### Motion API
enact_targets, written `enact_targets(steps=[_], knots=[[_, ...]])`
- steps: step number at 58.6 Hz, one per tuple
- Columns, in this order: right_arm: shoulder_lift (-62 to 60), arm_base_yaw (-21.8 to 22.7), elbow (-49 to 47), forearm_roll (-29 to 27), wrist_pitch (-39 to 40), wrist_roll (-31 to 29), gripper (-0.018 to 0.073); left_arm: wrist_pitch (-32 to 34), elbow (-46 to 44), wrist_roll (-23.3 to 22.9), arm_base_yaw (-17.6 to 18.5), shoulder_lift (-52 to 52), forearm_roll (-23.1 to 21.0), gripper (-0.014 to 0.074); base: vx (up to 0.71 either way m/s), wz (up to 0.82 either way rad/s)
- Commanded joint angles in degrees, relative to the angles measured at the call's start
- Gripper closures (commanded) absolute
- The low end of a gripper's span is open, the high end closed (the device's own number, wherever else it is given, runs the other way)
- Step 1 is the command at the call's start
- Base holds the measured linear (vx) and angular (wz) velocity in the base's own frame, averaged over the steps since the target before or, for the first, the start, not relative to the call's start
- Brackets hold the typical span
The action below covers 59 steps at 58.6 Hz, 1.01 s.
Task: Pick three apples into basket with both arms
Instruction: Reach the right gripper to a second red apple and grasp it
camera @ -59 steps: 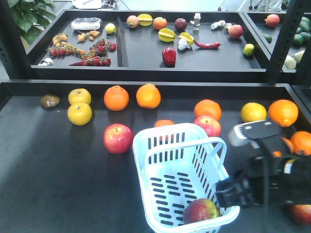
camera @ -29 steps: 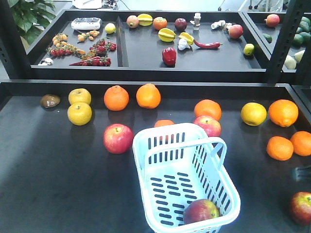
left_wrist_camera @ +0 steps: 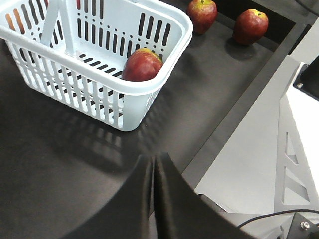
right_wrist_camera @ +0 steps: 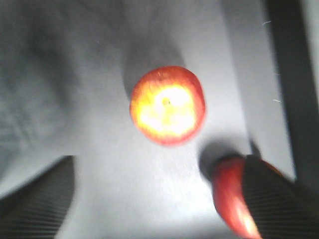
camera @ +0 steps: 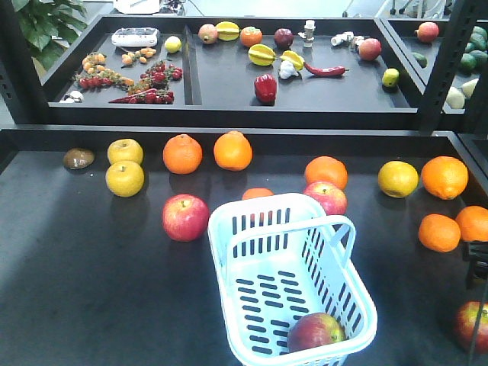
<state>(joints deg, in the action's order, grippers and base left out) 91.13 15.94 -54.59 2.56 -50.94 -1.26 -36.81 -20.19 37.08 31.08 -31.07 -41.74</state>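
Observation:
The pale blue basket (camera: 252, 229) stands near the table's front, and one dark red apple (camera: 315, 332) lies in its near corner. In the left wrist view that apple (left_wrist_camera: 142, 64) shows inside the basket (left_wrist_camera: 124, 94), with two more apples (left_wrist_camera: 202, 14) (left_wrist_camera: 250, 26) on the table beyond. My left gripper (left_wrist_camera: 153, 167) is shut and empty, low by the table's edge. My right gripper (right_wrist_camera: 159, 199) hangs open above the table. A red apple (right_wrist_camera: 167, 105) lies ahead of it, and another apple (right_wrist_camera: 232, 199) is partly hidden by its right finger (right_wrist_camera: 279, 199).
More red apples (camera: 185, 217) (camera: 325, 197) (camera: 473, 324) lie around the basket. Oranges (camera: 182, 153) (camera: 232, 150) (camera: 439, 232) and yellow fruits (camera: 125, 178) dot the table. A raised shelf (camera: 229, 84) with vegetables stands behind. Only a scrap of my right arm (camera: 476, 263) shows at the right edge.
My right arm has pulled away from the basket's right side and gone almost out of the front view to the right. The apple in the basket has not moved.

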Motion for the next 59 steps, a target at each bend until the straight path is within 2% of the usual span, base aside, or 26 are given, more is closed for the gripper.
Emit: enact_targets(steps=[1, 16, 28, 59], knots=[[1.1, 0.1, -3.1, 0.2, 1.0, -0.9, -0.0166, 2.6, -1.4, -0.6, 0.1, 0.0, -2.4, 0.0602, 0.0, 0.0], [6.9, 0.2, -5.2, 0.9, 3.4, -0.7, -0.0137, 2.6, -1.4, -0.6, 0.1, 0.0, -2.4, 0.0602, 0.0, 0.0], [11.2, 0.2, -5.2, 3.5, 5.3, -0.2, -0.0113, 2.6, -1.4, -0.6, 0.1, 0.0, -2.4, 0.0602, 0.0, 0.0], [20.8, 0.2, -5.1, 3.4, 11.2, -0.3, -0.0081, 2.6, -1.4, -0.6, 0.1, 0.0, -2.4, 0.0602, 0.0, 0.0]])
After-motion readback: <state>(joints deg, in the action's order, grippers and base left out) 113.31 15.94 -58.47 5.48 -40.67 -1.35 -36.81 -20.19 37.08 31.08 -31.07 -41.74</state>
